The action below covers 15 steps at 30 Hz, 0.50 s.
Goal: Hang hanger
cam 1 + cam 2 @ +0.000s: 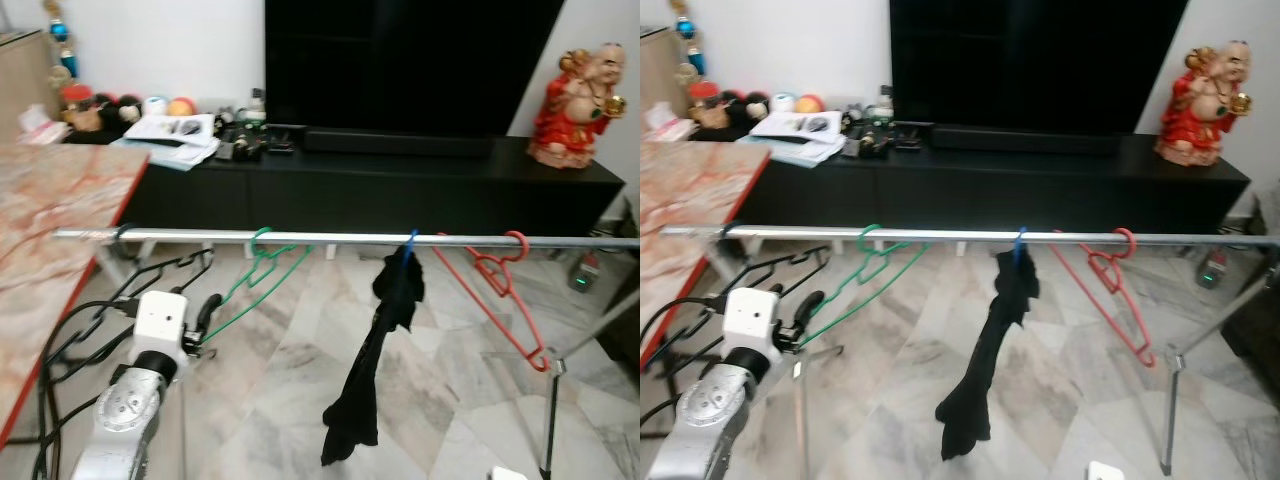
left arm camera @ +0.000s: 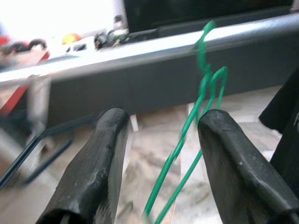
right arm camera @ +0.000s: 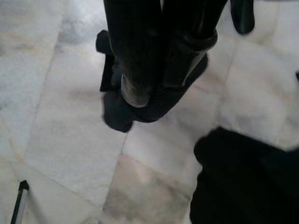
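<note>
We saw a silver rail (image 1: 330, 238) running across the room in front of a black TV cabinet (image 1: 400, 185), with a green hanger (image 1: 262, 268) hooked over it towards the robot's left. The left gripper (image 2: 161, 154) was raised just below the rail, its jaws spread, and the green hanger's thin wires ran down between the two black fingers (image 2: 100, 158); we could not tell whether the wires touched either finger. The hook of the green hanger sat over the rail in the left wrist view. Further along the rail a black garment (image 1: 375, 360) hung from a blue hanger (image 1: 408, 243), drooping towards the marble floor (image 1: 280, 400). Beyond it a red hanger (image 1: 500, 290) hung tilted from the rail. Black hangers (image 1: 150, 280) hung at the rail's left end, beside a pink marble tabletop (image 1: 50, 220). A red figurine (image 1: 580, 100) stood on the cabinet's right end, and papers (image 1: 175, 135) lay on its left end. The right gripper (image 3: 159, 60) pointed down at the floor, its jaws pressed together, with dark cloth (image 3: 243, 182) below it
</note>
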Tool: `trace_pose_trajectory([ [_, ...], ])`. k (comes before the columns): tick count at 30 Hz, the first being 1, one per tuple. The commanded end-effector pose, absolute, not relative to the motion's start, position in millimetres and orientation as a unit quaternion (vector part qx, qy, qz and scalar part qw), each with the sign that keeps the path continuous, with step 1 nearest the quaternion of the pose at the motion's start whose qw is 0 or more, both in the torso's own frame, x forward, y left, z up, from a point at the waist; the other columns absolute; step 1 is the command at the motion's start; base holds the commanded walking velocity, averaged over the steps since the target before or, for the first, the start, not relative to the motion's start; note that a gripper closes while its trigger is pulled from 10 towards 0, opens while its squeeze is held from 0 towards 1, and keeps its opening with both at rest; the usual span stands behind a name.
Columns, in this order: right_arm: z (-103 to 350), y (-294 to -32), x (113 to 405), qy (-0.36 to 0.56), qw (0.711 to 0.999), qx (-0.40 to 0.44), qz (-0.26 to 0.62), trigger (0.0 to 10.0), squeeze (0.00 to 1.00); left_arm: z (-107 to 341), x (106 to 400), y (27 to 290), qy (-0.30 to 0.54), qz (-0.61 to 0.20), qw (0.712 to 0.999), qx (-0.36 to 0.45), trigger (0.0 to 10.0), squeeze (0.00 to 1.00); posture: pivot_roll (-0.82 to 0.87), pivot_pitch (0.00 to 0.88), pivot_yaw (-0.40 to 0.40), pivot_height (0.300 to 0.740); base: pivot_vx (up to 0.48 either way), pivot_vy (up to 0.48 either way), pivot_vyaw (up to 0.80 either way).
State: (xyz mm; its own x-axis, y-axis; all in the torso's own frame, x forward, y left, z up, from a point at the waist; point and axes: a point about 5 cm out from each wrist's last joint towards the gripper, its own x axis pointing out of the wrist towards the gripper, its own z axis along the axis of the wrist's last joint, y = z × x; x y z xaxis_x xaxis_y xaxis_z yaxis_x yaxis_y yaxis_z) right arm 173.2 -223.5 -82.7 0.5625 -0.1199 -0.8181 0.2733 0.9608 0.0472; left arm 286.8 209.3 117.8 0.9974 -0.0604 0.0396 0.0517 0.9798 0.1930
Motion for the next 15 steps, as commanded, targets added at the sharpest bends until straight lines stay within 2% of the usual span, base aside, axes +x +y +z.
trace_pose_trajectory([
  [1, -80.6, -235.1, 171.4, 0.449, 0.881, 0.078, -0.128, 10.0, 0.0, 120.9, 291.8, 197.9, -0.026, -0.045, 0.994, 0.092, 10.0, 0.0, 0.14, 0.0, -0.09, 0.74, 0.379, 0.0, 0.0],
  [7, -80.6, -235.3, 171.5, 0.451, 0.88, 0.074, -0.127, 10.0, 0.0, 119.4, 290.4, 192.4, -0.024, -0.068, 0.991, 0.113, 10.0, 0.0, 0.14, 0.0, -0.091, 0.74, 0.359, 0.0, 0.0],
  [15, -80.6, -235.0, 171.5, 0.452, 0.881, 0.069, -0.122, 10.0, 0.0, 103.3, 276.6, 187.4, 0.048, -0.172, 0.971, 0.158, 10.0, 0.0, 0.15, 0.0, -0.087, 0.74, 0.0, 0.0, 0.0],
])
